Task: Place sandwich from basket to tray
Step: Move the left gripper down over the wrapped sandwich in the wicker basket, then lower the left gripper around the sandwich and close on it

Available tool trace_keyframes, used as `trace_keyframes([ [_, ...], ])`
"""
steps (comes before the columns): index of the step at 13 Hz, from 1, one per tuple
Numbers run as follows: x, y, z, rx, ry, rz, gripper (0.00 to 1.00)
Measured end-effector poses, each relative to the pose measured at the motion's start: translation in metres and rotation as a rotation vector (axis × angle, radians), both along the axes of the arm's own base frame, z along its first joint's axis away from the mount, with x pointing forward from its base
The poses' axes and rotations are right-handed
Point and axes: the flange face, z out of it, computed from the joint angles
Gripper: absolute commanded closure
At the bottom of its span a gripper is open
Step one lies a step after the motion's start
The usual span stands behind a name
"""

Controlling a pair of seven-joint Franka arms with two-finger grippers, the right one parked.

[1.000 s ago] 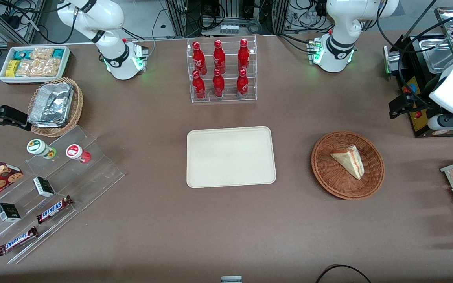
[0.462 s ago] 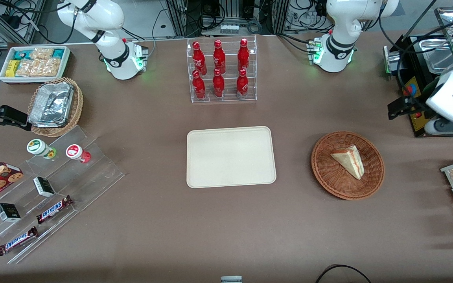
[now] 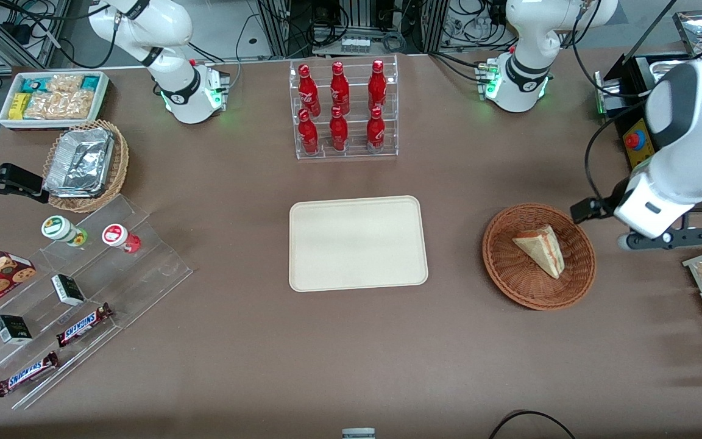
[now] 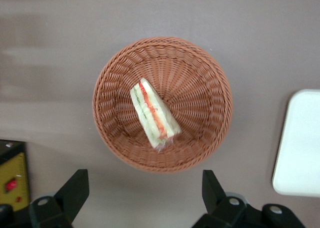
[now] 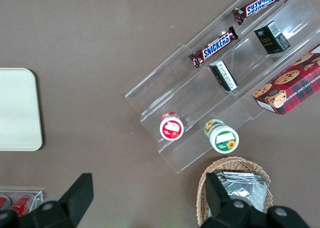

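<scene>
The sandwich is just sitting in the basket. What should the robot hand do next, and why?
Probably go straight down. The gripper hangs open above the basket, and the sandwich lies untouched inside, so the fingers need to reach it first.

SNICKERS on two candy bars [image 5: 220, 46]

My tool [image 4: 142, 200], matt black plastic, hangs above the rough woven wicker basket [image 4: 200, 77]; beside it, a smooth matt plastic tray [image 4: 300, 148]

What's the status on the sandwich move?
Gripper open, high above basket. Sandwich in basket, untouched. Tray bare. Nothing in the way.
</scene>
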Motion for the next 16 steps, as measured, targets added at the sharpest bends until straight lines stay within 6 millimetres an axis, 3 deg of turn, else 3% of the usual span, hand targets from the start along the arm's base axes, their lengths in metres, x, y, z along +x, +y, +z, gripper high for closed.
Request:
trace_keyframes([
  [4, -0.014, -0.004, -0.066, 0.007, -0.057, 0.244, 0.00],
  [8, -0.036, -0.002, -0.118, 0.005, -0.077, 0.335, 0.00],
  [12, -0.042, -0.001, -0.135, 0.011, -0.061, 0.368, 0.00],
  [16, -0.047, -0.001, -0.168, 0.007, -0.067, 0.371, 0.00],
])
